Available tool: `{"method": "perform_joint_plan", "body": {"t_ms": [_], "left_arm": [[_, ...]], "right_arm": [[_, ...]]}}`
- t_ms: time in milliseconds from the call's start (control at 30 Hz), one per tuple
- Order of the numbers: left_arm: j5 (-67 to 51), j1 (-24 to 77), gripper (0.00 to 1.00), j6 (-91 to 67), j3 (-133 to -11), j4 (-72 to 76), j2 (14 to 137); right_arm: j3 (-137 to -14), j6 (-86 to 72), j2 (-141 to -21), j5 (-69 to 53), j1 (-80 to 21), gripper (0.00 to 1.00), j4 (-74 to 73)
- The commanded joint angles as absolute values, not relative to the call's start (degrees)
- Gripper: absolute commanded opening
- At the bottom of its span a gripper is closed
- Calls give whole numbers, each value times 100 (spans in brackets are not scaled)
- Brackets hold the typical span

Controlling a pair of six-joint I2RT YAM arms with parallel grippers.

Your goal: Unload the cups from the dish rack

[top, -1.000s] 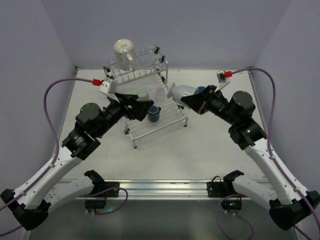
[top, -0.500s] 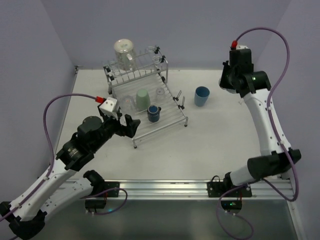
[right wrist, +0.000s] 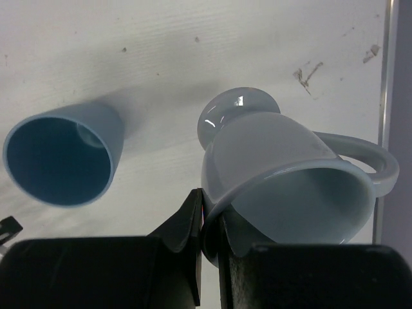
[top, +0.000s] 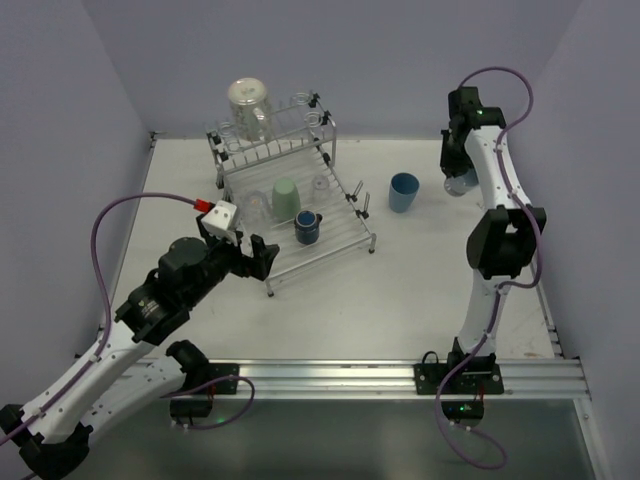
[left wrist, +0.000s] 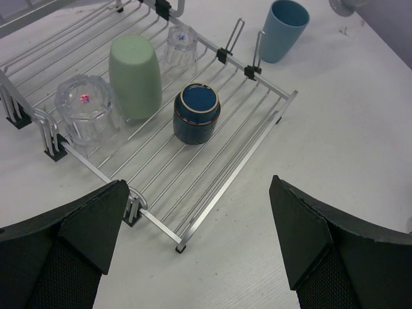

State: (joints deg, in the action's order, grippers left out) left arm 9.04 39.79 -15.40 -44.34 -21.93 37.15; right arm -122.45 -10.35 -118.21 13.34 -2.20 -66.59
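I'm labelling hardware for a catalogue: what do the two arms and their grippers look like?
The left arm and right arm have white shells and black joints. Each trails a purple cable; the left one ends in a red plug by a white block. The left gripper and right gripper are black, the left's fingers wedge-shaped.

Our top camera sits above and behind both arms (top: 170,290) and looks down and forward over the whole tabletop (top: 420,290), far enough to hold them entire. The left wrist camera rides over the left tool (left wrist: 199,193), tilted down at the dish rack (left wrist: 232,148) from close by. The right wrist camera looks down past the right tool (right wrist: 207,219), very near the pale grey mug (right wrist: 283,167) (it fills half our view). All three views share the light blue tumbler (right wrist: 64,161); top and left wrist share the rack.
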Motion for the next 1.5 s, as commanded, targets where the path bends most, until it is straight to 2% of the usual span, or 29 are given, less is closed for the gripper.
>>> {"method": "perform_joint_plan", "body": {"t_ms": [0,267,967,1467], "left_arm": [[1037,3981,100,-1450,-4421,-2021,3700],[1160,3981,100,-1459,-4421,-1960,3647],[1266,3955,100,-1450,-4412,-1942,3621],[1310,3964,100,-1450,-4412,-1934,3621]], "right_arm": [[-12902,-748,-12128,1187,-193,0,-6697],[-12947,-668,-12805,993,-79,0,-6583],[-12797,-615,-13096,932,-62,0,-6381],[-12841,-624,-13043,984,-62,14,-6311]]}}
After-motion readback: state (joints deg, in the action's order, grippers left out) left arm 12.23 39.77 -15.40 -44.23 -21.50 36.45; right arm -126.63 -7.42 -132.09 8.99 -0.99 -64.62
